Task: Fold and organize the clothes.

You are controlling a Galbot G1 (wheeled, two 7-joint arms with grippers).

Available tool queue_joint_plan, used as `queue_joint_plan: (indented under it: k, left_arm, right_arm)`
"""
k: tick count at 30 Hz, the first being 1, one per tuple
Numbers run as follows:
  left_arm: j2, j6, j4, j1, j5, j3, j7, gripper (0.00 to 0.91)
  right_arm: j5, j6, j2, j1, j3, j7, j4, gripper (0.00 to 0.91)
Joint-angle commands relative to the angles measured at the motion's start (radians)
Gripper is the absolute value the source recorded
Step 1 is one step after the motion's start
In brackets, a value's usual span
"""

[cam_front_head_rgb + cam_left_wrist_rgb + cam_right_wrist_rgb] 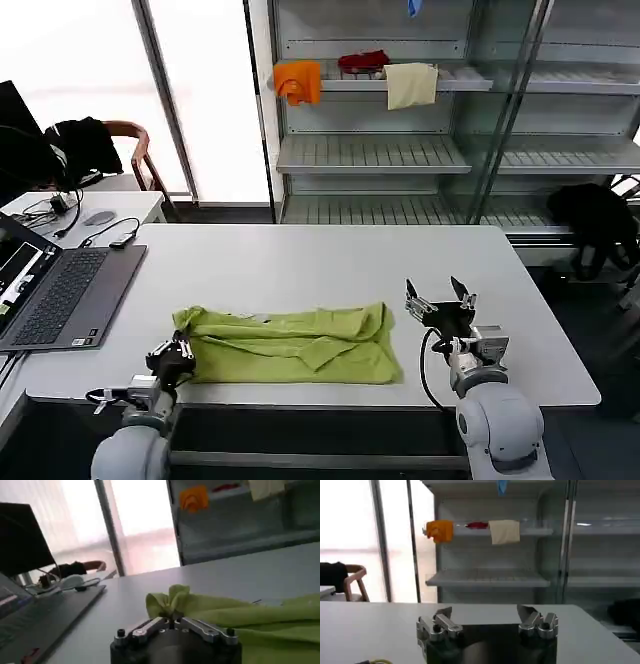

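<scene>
The left gripper [180,352] is pinched closed on the near left edge of the green T-shirt [290,345], which stretches rightward from it across the table [320,260]. The right gripper [440,300] hangs wide open and empty just right of the shirt.

I see strong daylight pouring through the tall frosted window panels [205,90] beyond my left gripper [178,353], blown out to white. The matte white table top [300,260] is evenly lit, shadows faint. My left wrist feed is soft, hazy.
</scene>
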Motion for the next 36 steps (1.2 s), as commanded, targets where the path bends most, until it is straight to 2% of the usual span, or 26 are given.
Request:
queue_joint_plan:
  k: [1,7,10,16,21,28,36]
  left_arm:
    - [0.144,-0.039,0.024,-0.021,0.156,-0.187,0.151,0.000]
    - [0.266,-0.001,0.015,-0.058,0.188,-0.262,0.199,0.000]
    - [0.267,0.017,-0.025,-0.069,0.163,-0.263,0.208,0.000]
    - [0.140,0.075,-0.168,-0.052,0.107,-0.134,0.185,0.000]
    - [0.045,0.125,-0.239,-0.057,0.150,0.090,0.136,0.000]
    - [-0.046,0.233,-0.225,-0.082,0.200,0.322,0.046,0.000]
    - [-0.134,0.271,-0.156,-0.112,0.200,0.471,-0.046,0.010]
  right_arm:
    - [0.001,0.000,0.001,-0.003,0.003,-0.001,0.003,0.907]
    - [0.002,0.002,0.000,-0.010,0.014,-0.004,0.002,0.907]
    - [-0.001,0.000,0.002,-0.010,0.016,-0.002,-0.007,0.907]
    - [-0.013,0.000,0.002,-0.009,0.007,0.005,-0.018,0.907]
    - [-0.017,0.000,0.000,-0.010,0.007,0.001,-0.018,0.907]
    - [-0.024,0.000,0.000,-0.016,0.011,-0.002,-0.014,0.907]
    - [-0.043,0.000,0.002,-0.019,0.010,-0.005,-0.017,0.907]
